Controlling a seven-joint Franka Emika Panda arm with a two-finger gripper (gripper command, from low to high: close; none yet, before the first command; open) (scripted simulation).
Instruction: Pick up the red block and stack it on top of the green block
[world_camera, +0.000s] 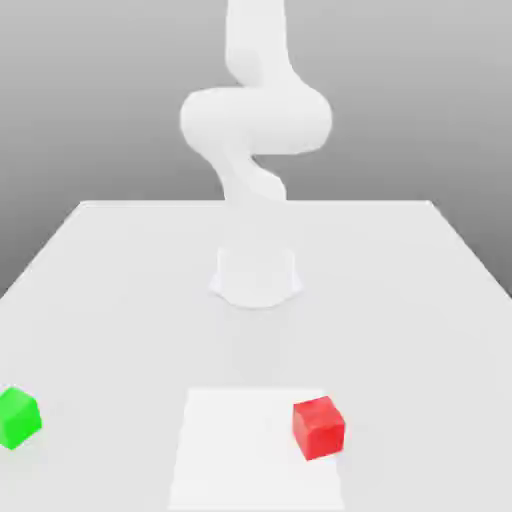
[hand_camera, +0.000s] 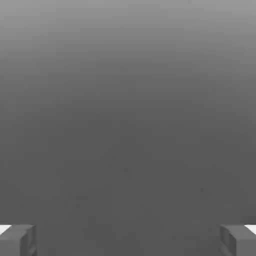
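White patch (world_camera: 250, 480) on the bench (world_camera: 420, 330) reaches nearest the exterior camera, and the red block (world_camera: 319, 428) sits across its edge at about five o'clock in that view. Seen in the hand view, the tool (hand_camera: 128, 240) is spread wide with nothing between its fingers. I judge the task to be at the approach: next, bring the tool over the red block and turn it to match the faces. That cube is plain, bright and matte, set at an angle. The green block (world_camera: 18, 418) waits at eight o'clock, well apart.
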